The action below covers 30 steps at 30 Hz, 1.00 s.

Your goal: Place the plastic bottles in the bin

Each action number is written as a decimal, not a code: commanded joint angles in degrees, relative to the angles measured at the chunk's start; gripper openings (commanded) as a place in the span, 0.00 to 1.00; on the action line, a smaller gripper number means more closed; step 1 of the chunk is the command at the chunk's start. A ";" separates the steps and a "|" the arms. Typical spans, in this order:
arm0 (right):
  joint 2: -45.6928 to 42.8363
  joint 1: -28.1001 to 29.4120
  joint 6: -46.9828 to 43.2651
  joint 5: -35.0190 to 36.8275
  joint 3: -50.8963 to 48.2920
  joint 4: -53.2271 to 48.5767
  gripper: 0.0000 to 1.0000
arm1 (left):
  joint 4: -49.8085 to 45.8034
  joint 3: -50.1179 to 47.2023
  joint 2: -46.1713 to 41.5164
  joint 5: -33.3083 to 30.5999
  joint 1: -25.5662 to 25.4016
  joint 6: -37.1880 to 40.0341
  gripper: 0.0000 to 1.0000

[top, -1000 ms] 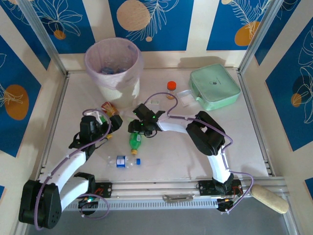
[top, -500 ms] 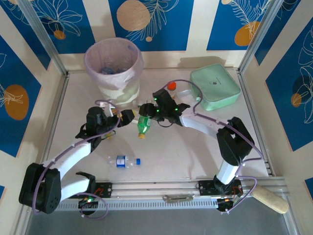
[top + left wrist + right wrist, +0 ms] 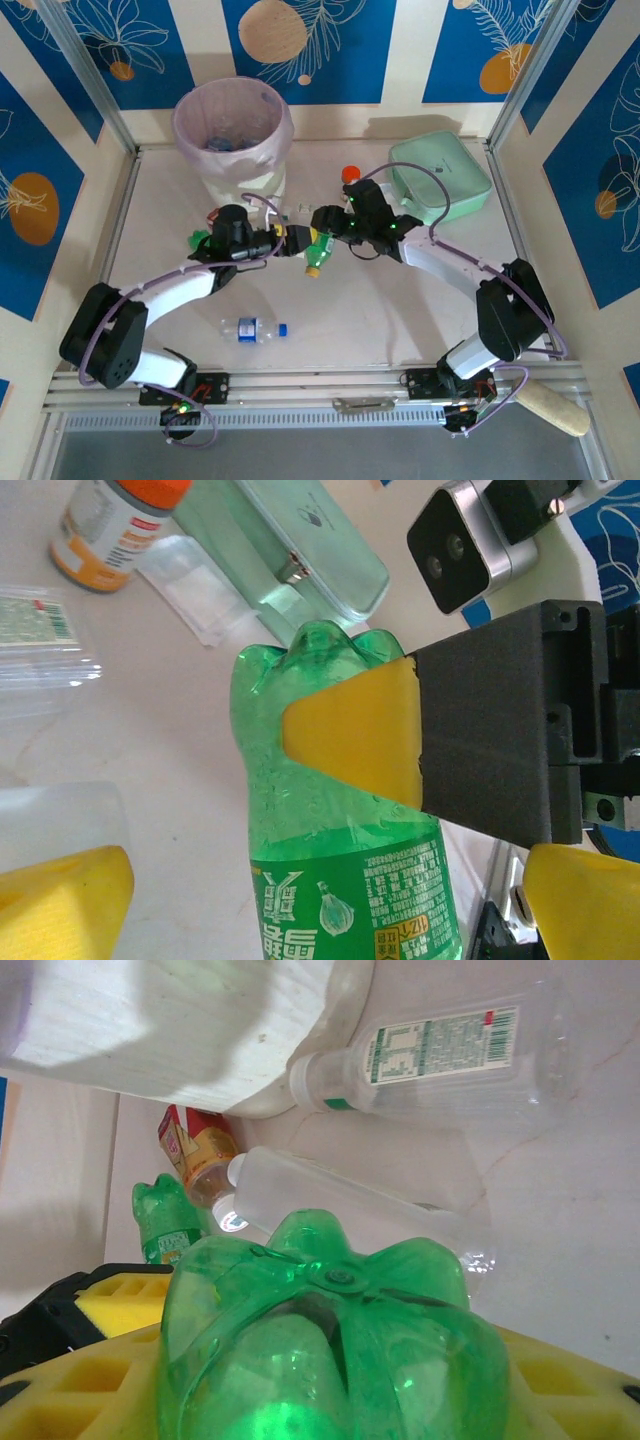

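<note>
Green plastic bottle with a yellow cap (image 3: 317, 246) is pinched near its base between the yellow pads (image 3: 360, 735) of the right gripper (image 3: 325, 238), the cap end pointed toward the near edge, just in front of the tall white bin with a pink liner (image 3: 232, 135). The left gripper (image 3: 278, 240) is held just beside it with fingers (image 3: 60, 900) spread wide. The labelled part is seen between them, and contact cannot be told. Near the foot of the bin two clear bottles (image 3: 440, 1045), a red-labelled one (image 3: 195, 1150) and another green one (image 3: 165, 1225) are lying. A clear bottle with a blue cap (image 3: 255, 329) is lying well apart, nearer the arm bases. A mint-green flat case (image 3: 440, 178) is seen behind the right gripper.
</note>
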 commanded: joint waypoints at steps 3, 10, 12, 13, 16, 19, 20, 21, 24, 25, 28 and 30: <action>-2.48 0.34 -0.53 -0.48 -0.87 0.79 0.55 | 1.96 2.51 2.54 4.63 -2.36 0.71 0.98; -3.18 -0.91 -1.12 0.88 -1.39 0.39 0.55 | 1.39 1.37 1.73 4.59 -2.83 0.38 0.97; -3.89 -1.38 -1.24 1.78 -1.92 0.13 0.55 | 1.12 0.46 0.65 3.80 -2.83 0.44 0.97; -4.25 -1.68 -1.16 2.02 -2.27 0.04 0.55 | 0.93 0.06 0.22 3.43 -2.77 0.61 0.97; -5.59 -2.20 -0.58 2.29 -3.35 0.87 0.55 | 0.35 -0.25 -0.33 3.50 -2.87 1.10 0.97; -6.21 -2.11 -0.20 2.03 -3.67 1.99 0.55 | 0.78 0.11 0.57 4.31 -3.24 0.84 0.97; -6.25 -2.03 -0.17 1.94 -3.54 2.07 0.55 | 1.10 0.27 0.94 4.50 -3.50 0.66 0.97; -6.16 -1.94 -0.10 1.86 -3.45 2.22 0.55 | 1.33 0.52 1.38 4.75 -3.77 0.55 0.96; -5.95 -1.58 -0.02 1.72 -2.93 2.28 0.55 | 1.67 1.29 2.59 4.90 -4.79 0.69 0.96; -5.90 -1.49 -0.02 1.67 -2.79 2.31 0.55 | 1.67 1.47 2.97 4.87 -4.94 0.83 0.96; -5.66 -1.30 0.17 1.50 -2.66 2.55 0.55 | 1.92 2.09 4.02 5.04 -5.79 0.95 0.96; -5.52 -1.19 0.34 1.33 -2.48 2.66 0.55 | 1.98 2.45 4.71 5.30 -6.21 0.89 0.95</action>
